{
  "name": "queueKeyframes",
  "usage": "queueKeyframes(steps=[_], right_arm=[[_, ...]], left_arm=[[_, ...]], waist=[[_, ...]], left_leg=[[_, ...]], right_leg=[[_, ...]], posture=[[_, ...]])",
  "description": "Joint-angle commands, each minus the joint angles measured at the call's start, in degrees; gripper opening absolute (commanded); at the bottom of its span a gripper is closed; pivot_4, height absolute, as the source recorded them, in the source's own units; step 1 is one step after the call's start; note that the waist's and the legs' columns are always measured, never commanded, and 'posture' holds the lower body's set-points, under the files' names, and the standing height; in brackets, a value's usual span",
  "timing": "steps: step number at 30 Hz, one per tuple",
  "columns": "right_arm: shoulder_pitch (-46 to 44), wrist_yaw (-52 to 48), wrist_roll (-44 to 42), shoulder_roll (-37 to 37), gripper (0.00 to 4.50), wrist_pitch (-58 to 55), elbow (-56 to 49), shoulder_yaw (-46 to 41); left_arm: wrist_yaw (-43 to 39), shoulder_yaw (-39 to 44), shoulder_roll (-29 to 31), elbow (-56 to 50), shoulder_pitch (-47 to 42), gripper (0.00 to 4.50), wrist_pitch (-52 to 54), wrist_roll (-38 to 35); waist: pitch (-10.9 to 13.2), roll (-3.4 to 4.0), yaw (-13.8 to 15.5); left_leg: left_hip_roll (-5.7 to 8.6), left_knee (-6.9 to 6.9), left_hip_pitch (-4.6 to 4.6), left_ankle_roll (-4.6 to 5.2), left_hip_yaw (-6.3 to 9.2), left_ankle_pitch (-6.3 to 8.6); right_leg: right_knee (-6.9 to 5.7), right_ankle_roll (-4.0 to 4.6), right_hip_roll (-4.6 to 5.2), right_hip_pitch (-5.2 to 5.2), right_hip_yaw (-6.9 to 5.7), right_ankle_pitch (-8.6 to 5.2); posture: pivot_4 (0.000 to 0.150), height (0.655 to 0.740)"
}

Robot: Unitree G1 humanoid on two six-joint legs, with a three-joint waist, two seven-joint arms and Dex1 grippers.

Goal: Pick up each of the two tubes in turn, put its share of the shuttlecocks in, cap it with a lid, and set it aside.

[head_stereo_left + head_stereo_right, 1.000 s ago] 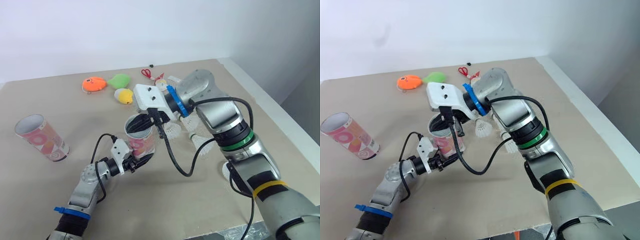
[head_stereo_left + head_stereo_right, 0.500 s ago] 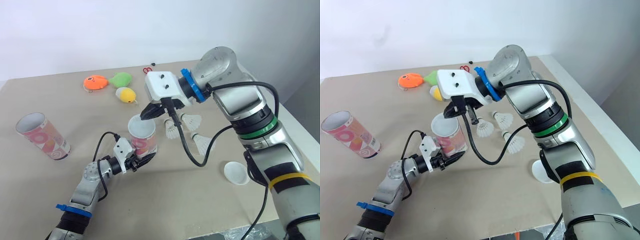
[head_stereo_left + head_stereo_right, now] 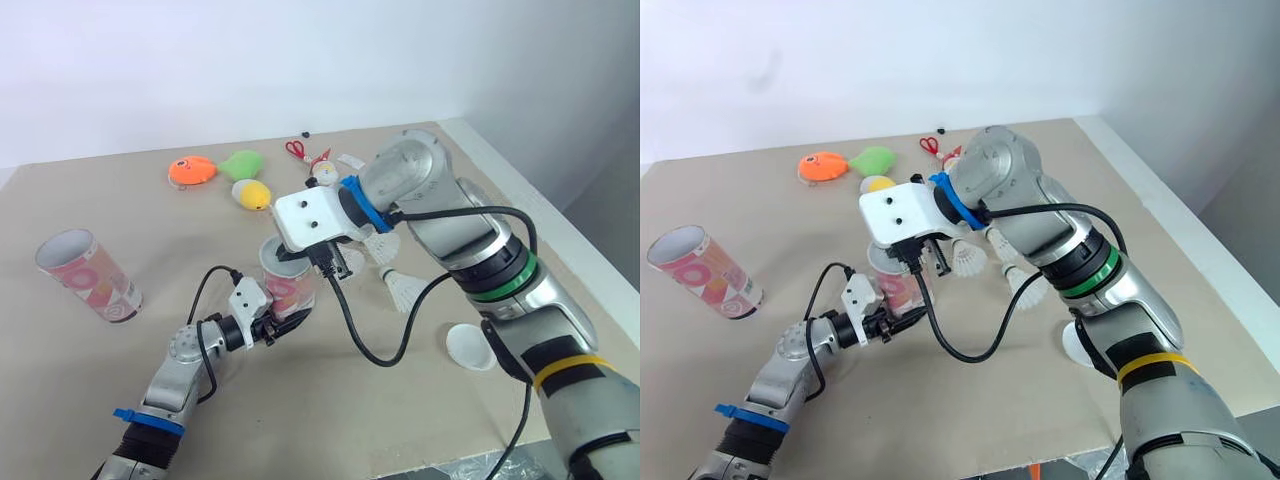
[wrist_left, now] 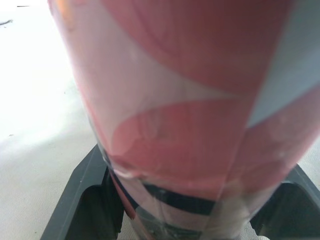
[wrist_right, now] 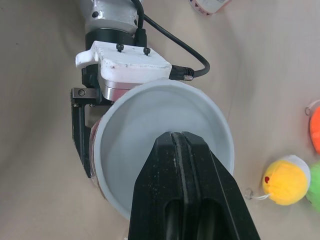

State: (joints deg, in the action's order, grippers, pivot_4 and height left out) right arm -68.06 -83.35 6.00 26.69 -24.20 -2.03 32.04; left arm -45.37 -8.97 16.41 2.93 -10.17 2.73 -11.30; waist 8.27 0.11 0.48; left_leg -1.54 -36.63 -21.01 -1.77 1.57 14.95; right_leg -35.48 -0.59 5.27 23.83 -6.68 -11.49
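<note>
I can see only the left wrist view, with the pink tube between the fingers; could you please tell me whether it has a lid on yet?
Observer: Yes, a white lid sits on the tube held by the left gripper.
Operator: Thank you. Where is the right gripper?
Observer: The right gripper, fingers shut, is directly over the middle of that lid.
Operator: Is anything left for the second tube?
Observer: Yes. Loose shuttlecocks and a spare lid lie on the table, and the other tube stands uncapped over to the robot's left.
</note>
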Motion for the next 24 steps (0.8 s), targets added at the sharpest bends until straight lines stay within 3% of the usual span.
queueKeyframes(steps=[1,8,19,22,24], right_arm=[[4.33,-3.22,1.47,-0.95,0.03,-1.17,0.77,8.23],[6.73,-4.44,-0.43,-1.52,0.03,-3.68,-1.17,6.59],[2.92,0.91,-21.14,-3.77,0.03,-15.69,-1.67,-18.96],[4.02,5.06,-26.31,-3.94,0.00,-18.34,-3.44,-24.91],[5.00,9.20,-30.43,-4.18,0.00,-22.38,-5.40,-29.66]], left_arm=[[0.18,-1.80,-0.15,2.21,1.72,2.54,1.79,0.87],[0.18,-1.87,-0.19,1.98,2.01,2.54,1.81,0.81],[-1.60,-1.42,1.68,-0.06,2.72,2.54,2.90,-0.16],[-2.21,-1.09,2.46,-0.88,2.92,3.84,3.20,-0.43],[-2.85,-0.86,3.28,-1.78,3.20,4.46,3.46,-0.83]], waist=[[-0.21,-0.03,-0.02],[-0.68,0.07,-0.11],[0.33,-0.20,0.06],[0.43,-0.19,0.05],[0.47,-0.18,0.01]], left_leg=[[0.00,0.01,0.01,0.00,0.00,0.00],[-0.04,0.06,0.66,-0.06,-0.01,0.40],[-0.03,-0.02,0.27,-0.04,0.12,0.51],[0.00,-0.03,0.22,-0.05,0.06,0.55],[0.00,-0.02,0.20,0.00,0.03,0.61]], right_leg=[[0.00,0.01,-0.01,0.00,0.00,-0.01],[0.00,-0.03,-0.02,-0.59,0.01,-0.37],[-0.03,-0.03,-0.05,-0.34,-0.06,-0.46],[0.07,-0.03,-0.02,-0.34,-0.03,-0.46],[0.11,-0.04,-0.02,-0.32,-0.01,-0.47]], posture=[[0.150,0.7400],[0.150,0.7400],[0.150,0.7400],[0.150,0.7400],[0.150,0.7400]])
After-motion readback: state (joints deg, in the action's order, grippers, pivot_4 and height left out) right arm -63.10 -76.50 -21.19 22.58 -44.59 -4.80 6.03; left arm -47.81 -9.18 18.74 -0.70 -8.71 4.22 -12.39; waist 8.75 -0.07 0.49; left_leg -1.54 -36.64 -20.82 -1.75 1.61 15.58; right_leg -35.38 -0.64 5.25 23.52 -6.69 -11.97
